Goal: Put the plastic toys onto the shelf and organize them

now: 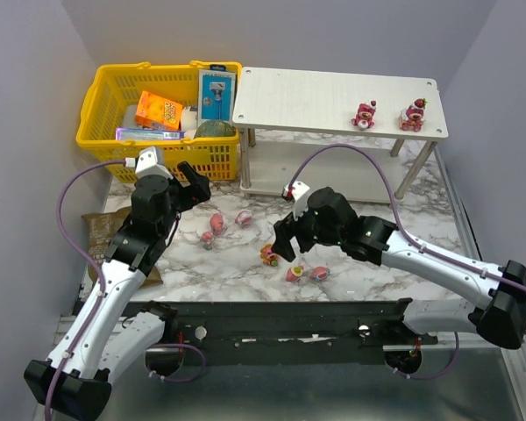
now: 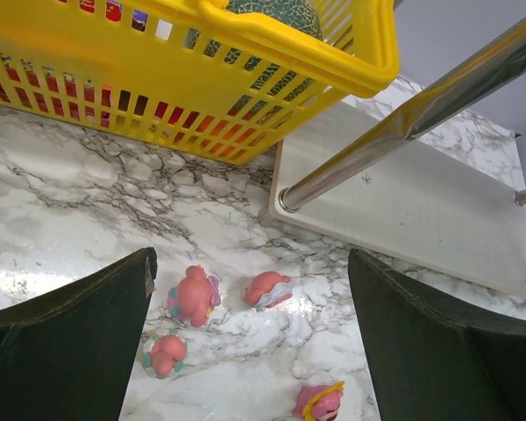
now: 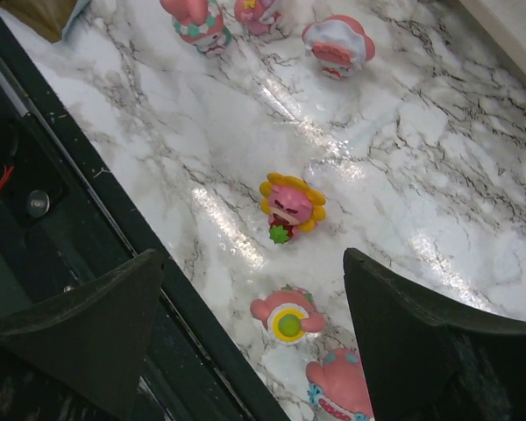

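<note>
The tabletop (image 1: 237,276) looks like polished marble, slick enough to throw the lamps back in white streaks. The plastic toys (image 3: 292,207) are glossy and smooth, each with small highlights. The shelf (image 1: 316,96) has matt white wood-grain boards on bright, mirror-like metal legs (image 2: 403,123). The yellow basket (image 1: 101,101) is smooth moulded plastic mesh. The fingers (image 3: 421,351) of the right gripper (image 3: 252,256) are dull, dark, faintly grainy
</note>
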You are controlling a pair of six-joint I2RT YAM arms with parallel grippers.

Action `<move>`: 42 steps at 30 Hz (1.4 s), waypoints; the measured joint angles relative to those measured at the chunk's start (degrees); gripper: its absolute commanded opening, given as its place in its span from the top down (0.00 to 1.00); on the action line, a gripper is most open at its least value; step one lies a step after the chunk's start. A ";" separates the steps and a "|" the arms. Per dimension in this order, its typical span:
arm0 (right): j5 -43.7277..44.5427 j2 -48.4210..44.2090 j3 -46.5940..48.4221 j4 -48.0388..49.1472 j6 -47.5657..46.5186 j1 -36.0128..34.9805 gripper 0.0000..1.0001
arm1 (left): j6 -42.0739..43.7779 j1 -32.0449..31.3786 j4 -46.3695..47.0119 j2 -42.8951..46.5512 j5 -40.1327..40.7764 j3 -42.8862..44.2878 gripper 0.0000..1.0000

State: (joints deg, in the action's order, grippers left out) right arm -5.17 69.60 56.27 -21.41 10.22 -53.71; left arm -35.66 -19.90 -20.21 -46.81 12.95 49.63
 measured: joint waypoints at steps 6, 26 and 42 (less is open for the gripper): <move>3.17 0.39 -3.85 3.61 2.14 -0.63 0.11 | -0.48 0.00 0.02 0.00 -0.17 -1.29 0.01; 14.27 22.73 -3.61 13.55 11.13 -7.23 0.00 | -0.79 0.00 -0.33 0.04 -0.76 -1.88 0.01; 18.71 28.76 -1.42 14.08 14.38 -7.43 0.06 | -0.79 0.00 -2.27 1.68 -0.74 -1.88 0.01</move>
State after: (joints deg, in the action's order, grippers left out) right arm 13.54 98.37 54.85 -7.33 24.60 -61.14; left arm -36.45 -19.90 -22.48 -45.12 12.21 47.75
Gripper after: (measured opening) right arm 0.993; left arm 0.988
